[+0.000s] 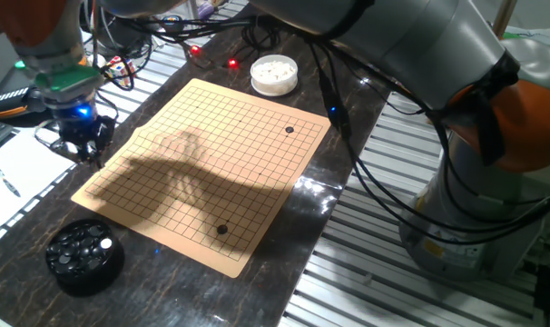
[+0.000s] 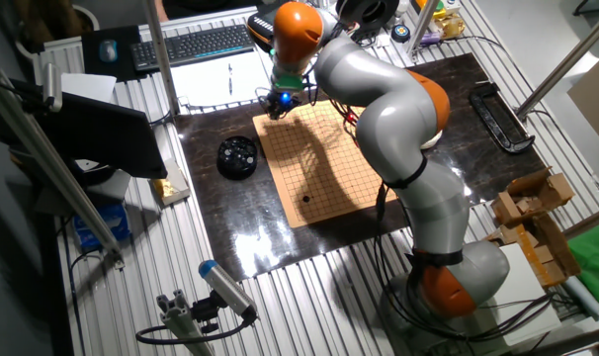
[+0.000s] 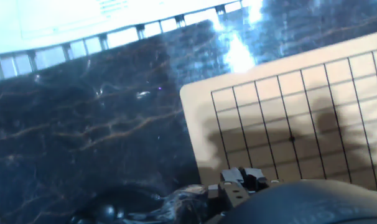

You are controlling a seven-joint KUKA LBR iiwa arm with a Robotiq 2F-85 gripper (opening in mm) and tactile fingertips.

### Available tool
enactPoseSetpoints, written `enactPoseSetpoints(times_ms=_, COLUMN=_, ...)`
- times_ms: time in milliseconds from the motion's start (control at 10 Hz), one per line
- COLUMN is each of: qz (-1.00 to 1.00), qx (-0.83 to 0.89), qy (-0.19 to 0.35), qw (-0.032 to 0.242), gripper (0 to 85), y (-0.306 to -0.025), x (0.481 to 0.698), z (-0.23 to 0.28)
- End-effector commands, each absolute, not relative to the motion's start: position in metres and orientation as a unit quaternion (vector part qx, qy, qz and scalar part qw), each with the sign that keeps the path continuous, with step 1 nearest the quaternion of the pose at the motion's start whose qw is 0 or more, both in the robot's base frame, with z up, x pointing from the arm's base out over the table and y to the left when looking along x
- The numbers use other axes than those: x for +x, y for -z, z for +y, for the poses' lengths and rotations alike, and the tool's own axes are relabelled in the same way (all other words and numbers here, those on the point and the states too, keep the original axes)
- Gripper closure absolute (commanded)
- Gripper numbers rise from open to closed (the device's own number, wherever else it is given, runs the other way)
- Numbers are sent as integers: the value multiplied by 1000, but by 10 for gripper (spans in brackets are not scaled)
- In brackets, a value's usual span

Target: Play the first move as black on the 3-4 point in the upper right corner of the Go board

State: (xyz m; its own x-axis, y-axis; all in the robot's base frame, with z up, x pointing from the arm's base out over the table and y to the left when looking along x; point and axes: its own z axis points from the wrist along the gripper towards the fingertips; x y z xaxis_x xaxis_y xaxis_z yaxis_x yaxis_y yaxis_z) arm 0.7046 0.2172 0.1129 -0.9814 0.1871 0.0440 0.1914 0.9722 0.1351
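Note:
The wooden Go board (image 1: 211, 154) lies on the dark marble table and also shows in the other fixed view (image 2: 324, 163). Two black stones sit on it, one near the far right corner (image 1: 289, 130) and one near the front edge (image 1: 222, 230). My gripper (image 1: 86, 145) hangs low over the table just outside the board's left corner; it also shows in the other fixed view (image 2: 277, 107). The hand view shows that board corner (image 3: 300, 106) and bare marble. The fingertips are dark and hidden, so I cannot tell whether they hold anything.
A black bowl (image 1: 83, 254) of black stones stands at the front left of the board. A white bowl (image 1: 274, 74) of white stones stands behind it. Cables run along the back and right. A paper sheet with a pen (image 1: 12, 177) lies left of the table.

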Motion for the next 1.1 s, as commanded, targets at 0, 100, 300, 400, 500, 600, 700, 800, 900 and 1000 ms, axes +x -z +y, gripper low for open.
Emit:
enactPoseSetpoints(times_ms=0, qz=-993, qx=-91, qy=74, qw=16, gripper=733, y=-110, x=706, z=214)
enactPoseSetpoints(times_ms=100, qz=-994, qx=-84, qy=74, qw=16, gripper=737, y=-106, x=706, z=213)
enactPoseSetpoints(times_ms=300, qz=-995, qx=-72, qy=67, qw=9, gripper=733, y=-98, x=707, z=214)
enactPoseSetpoints(times_ms=400, qz=-996, qx=-64, qy=59, qw=9, gripper=733, y=-96, x=707, z=212)
enactPoseSetpoints(times_ms=500, qz=-997, qx=-56, qy=55, qw=9, gripper=733, y=-92, x=707, z=208)
enactPoseSetpoints(times_ms=600, qz=-997, qx=-51, qy=59, qw=8, gripper=737, y=-85, x=707, z=202)
enactPoseSetpoints(times_ms=700, qz=-997, qx=-48, qy=67, qw=6, gripper=740, y=-77, x=707, z=199)
enactPoseSetpoints(times_ms=800, qz=-996, qx=-48, qy=70, qw=3, gripper=743, y=-71, x=707, z=200)
enactPoseSetpoints(times_ms=900, qz=-996, qx=-49, qy=70, qw=0, gripper=743, y=-67, x=706, z=201)
enactPoseSetpoints(times_ms=1000, qz=-996, qx=-50, qy=72, qw=1, gripper=747, y=-65, x=706, z=202)
